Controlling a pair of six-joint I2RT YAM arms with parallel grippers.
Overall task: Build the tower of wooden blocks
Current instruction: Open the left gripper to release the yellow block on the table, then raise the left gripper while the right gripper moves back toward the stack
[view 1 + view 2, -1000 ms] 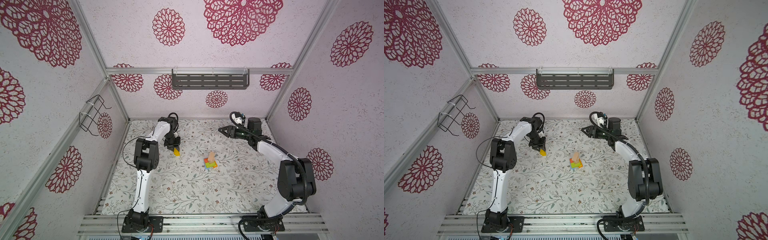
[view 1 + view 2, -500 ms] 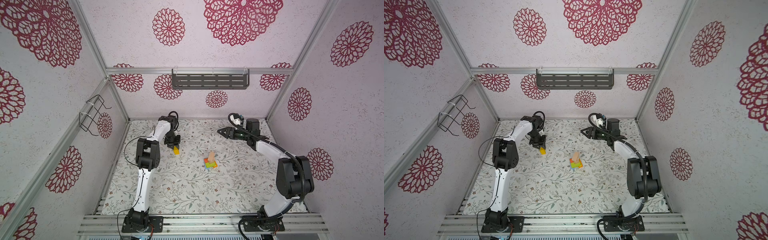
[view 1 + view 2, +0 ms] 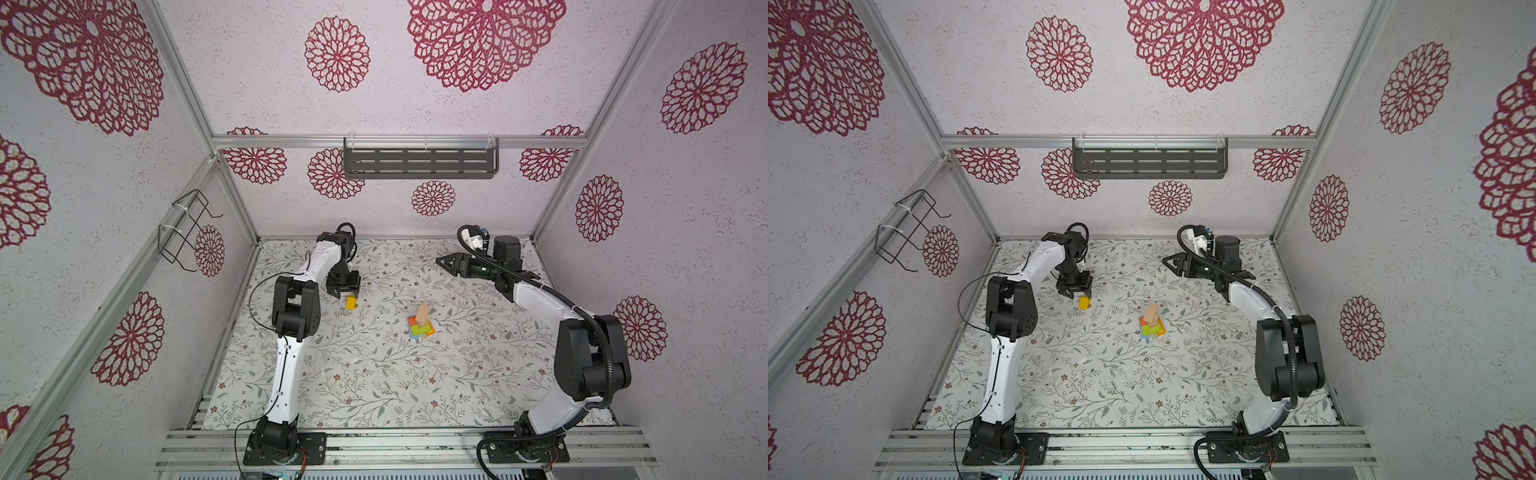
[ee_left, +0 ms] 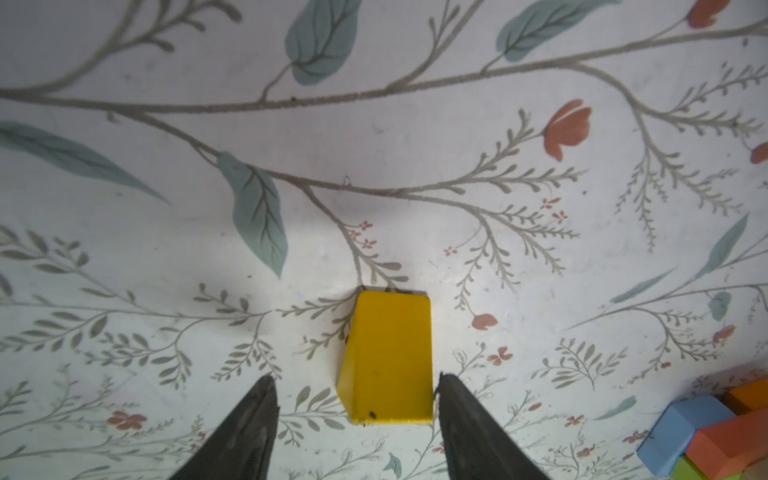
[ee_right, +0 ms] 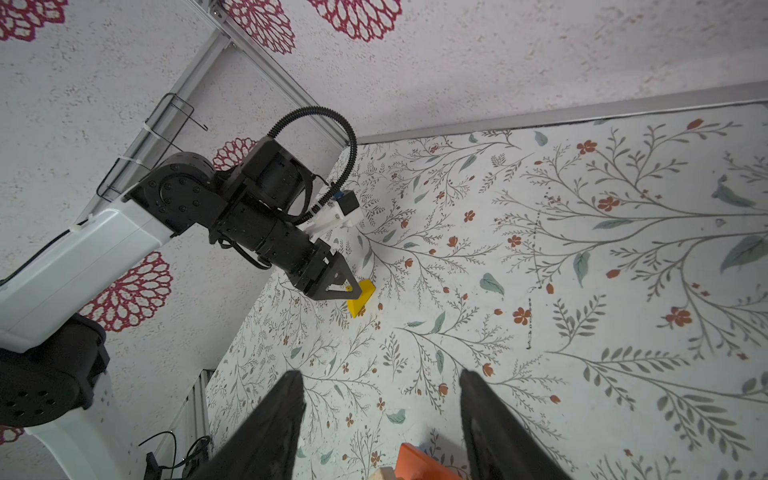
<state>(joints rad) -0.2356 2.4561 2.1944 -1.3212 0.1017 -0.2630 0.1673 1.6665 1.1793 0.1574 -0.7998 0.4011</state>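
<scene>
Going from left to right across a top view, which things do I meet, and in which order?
Black wire basket → small yellow wood block → wood block tower, flat coloured pieces with a tan piece standing on them → black elbow joint of the right arm.

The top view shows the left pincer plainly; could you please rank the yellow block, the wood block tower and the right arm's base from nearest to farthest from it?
1. yellow block: on the mat, at the left pincer.
2. wood block tower: middle of the mat, rightward.
3. right arm's base: near edge, right corner.
</scene>
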